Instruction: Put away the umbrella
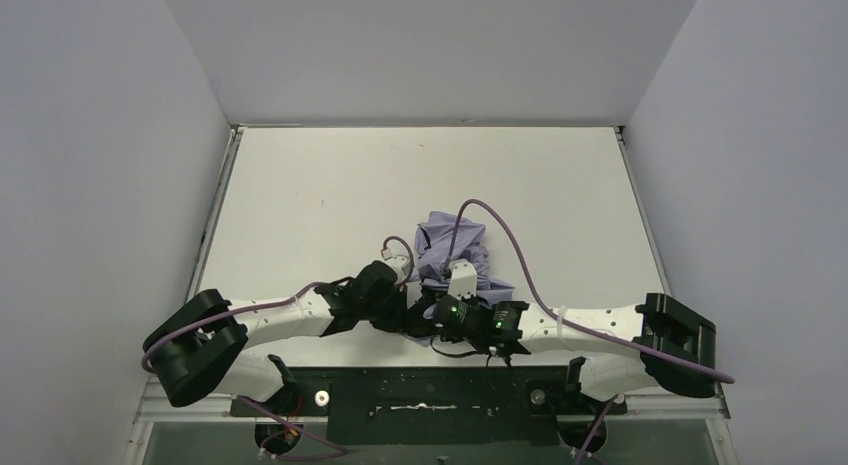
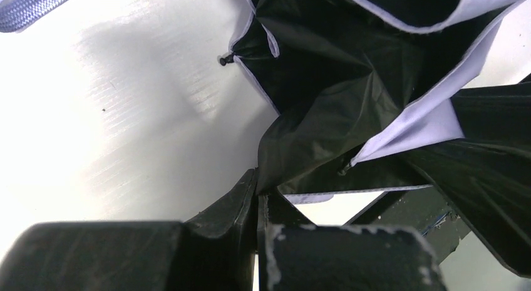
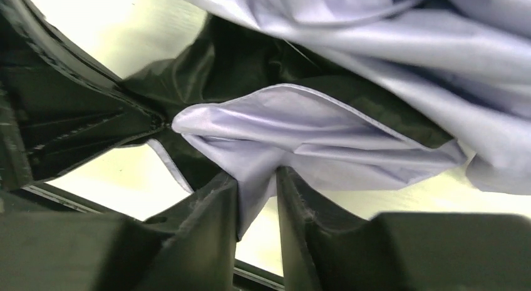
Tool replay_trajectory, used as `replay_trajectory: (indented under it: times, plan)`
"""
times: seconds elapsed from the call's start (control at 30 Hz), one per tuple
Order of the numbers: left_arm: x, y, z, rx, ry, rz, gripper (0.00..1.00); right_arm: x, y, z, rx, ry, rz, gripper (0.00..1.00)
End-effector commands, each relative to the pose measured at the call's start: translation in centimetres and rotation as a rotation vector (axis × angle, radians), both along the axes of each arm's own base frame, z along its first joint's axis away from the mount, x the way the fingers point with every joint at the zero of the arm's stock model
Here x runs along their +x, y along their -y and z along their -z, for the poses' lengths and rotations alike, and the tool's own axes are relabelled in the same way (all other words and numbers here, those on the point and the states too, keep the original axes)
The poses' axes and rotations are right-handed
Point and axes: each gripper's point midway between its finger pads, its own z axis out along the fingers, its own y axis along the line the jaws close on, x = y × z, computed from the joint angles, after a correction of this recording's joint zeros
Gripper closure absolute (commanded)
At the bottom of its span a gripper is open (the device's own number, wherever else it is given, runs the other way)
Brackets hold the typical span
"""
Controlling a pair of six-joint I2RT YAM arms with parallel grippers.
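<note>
Claws of two robot arms meet at the near edge of a white bench (image 1: 330, 185), both on a crumpled umbrella (image 1: 452, 250). The left claw (image 2: 257, 206) is closed tight, apparently pinching a fold of the cloth's dark underside. The right claw (image 3: 258, 191) has its jaws close together around a pale lavender fold that fills the gap between them. The umbrella lies just beyond the claws, near the middle of the bench, a loose heap with a purple cable (image 1: 472, 203) arching over it. It looks light, limp and slippery. Cloth alone will likely slide or stretch, so the stiff shaft or handle would be a surer hold, though neither shows here. Only the overhead view shows the whole heap; only the wrist views show the black lining and each grip.
</note>
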Motion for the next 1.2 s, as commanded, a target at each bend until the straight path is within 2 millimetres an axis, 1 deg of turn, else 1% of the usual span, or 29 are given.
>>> replay_trajectory:
  times: [0.0, 0.07, 0.13, 0.17, 0.23, 0.3, 0.4, 0.47, 0.57, 0.63, 0.67, 0.7, 0.77, 0.87, 0.9, 0.93, 0.97, 1.03, 1.07, 1.1, 1.13, 1.17]
  plan:
    - [0.5, 1.1, -1.9, -0.082, 0.04, 0.013, 1.0, 2.3, -1.1, -3.8, 0.049, 0.097, 0.069, 0.78]
    - [0.4, 1.1, -2.1, -0.083, 0.045, 0.023, 1.0, 2.8, -1.4, -5.4, 0.09, 0.111, 0.074, 0.9]
    - [0.2, 1.2, -2.3, -0.089, 0.046, 0.037, 1.0, 3.3, -1.6, -6.9, 0.129, 0.12, 0.078, 0.97]
    - [0.0, 1.2, -2.4, -0.095, 0.044, 0.05, 1.0, 3.6, -1.8, -7.6, 0.148, 0.121, 0.08, 0.99]
    - [-0.6, 1.5, -2.8, -0.12, 0.044, 0.083, 1.0, 4.3, -2.0, -8.6, 0.181, 0.111, 0.084, 1.0]
    - [-1.3, 2.0, -3.5, -0.161, 0.047, 0.13, 1.0, 5.3, -1.9, -9.2, 0.211, 0.096, 0.098, 1.0]
    - [-2.6, 2.9, -4.7, -0.212, 0.051, 0.212, 1.0, 6.7, -2.0, -9.7, 0.232, 0.087, 0.103, 1.0]
    - [-3.5, 3.5, -5.4, -0.233, 0.056, 0.27, 0.98, 7.5, -2.0, -10.0, 0.233, 0.085, 0.102, 0.99]
    - [-4.9, 4.5, -6.1, -0.235, 0.059, 0.35, 0.95, 8.2, -2.6, -10.7, 0.243, 0.088, 0.083, 0.99]
    - [-5.4, 5.3, -6.6, -0.239, 0.065, 0.391, 0.95, 8.4, -3.1, -11.1, 0.255, 0.085, 0.07, 1.0]
    - [-5.8, 5.7, -6.7, -0.242, 0.062, 0.412, 0.93, 8.4, -3.3, -11.1, 0.262, 0.083, 0.068, 1.0]
    - [-6.5, 5.6, -6.3, -0.221, 0.041, 0.43, 0.91, 8.5, -3.4, -11.2, 0.272, 0.077, 0.069, 0.99]
    - [-7.2, 5.8, -6.2, -0.202, 0.04, 0.455, 0.81, 8.6, -3.5, -11.3, 0.29, 0.069, 0.072, 0.99]
    - [-7.5, 5.3, -5.9, -0.149, 0.07, 0.445, 0.63, 8.6, -3.6, -11.3, 0.302, 0.062, 0.074, 0.99]
    - [-7.6, 5.0, -5.9, -0.138, 0.084, 0.437, 0.56, 8.7, -3.6, -11.3, 0.306, 0.059, 0.076, 0.99]
    - [-7.4, 4.6, -6.0, -0.124, 0.102, 0.421, 0.46, 8.7, -3.5, -11.3, 0.31, 0.054, 0.078, 0.99]
    - [-7.3, 4.2, -6.2, -0.114, 0.122, 0.406, 0.38, 8.7, -3.5, -11.3, 0.319, 0.049, 0.08, 0.99]
    - [-6.9, 3.4, -6.7, -0.095, 0.175, 0.377, 0.29, 8.8, -3.5, -11.3, 0.341, 0.037, 0.088, 0.99]
    - [-6.9, 3.0, -7.4, -0.102, 0.212, 0.372, 0.27, 8.9, -3.5, -11.4, 0.354, 0.031, 0.095, 0.99]
    - [-6.6, 2.6, -7.7, -0.097, 0.248, 0.357, 0.19, 8.9, -3.5, -11.4, 0.367, 0.022, 0.102, 0.99]
    - [-6.3, 2.3, -8.0, -0.091, 0.287, 0.34, 0.14, 9.0, -3.6, -11.3, 0.379, 0.014, 0.109, 0.99]
    - [-5.9, 2.0, -8.4, -0.092, 0.324, 0.323, 0.13, 9.1, -3.6, -11.3, 0.39, 0.005, 0.114, 0.99]
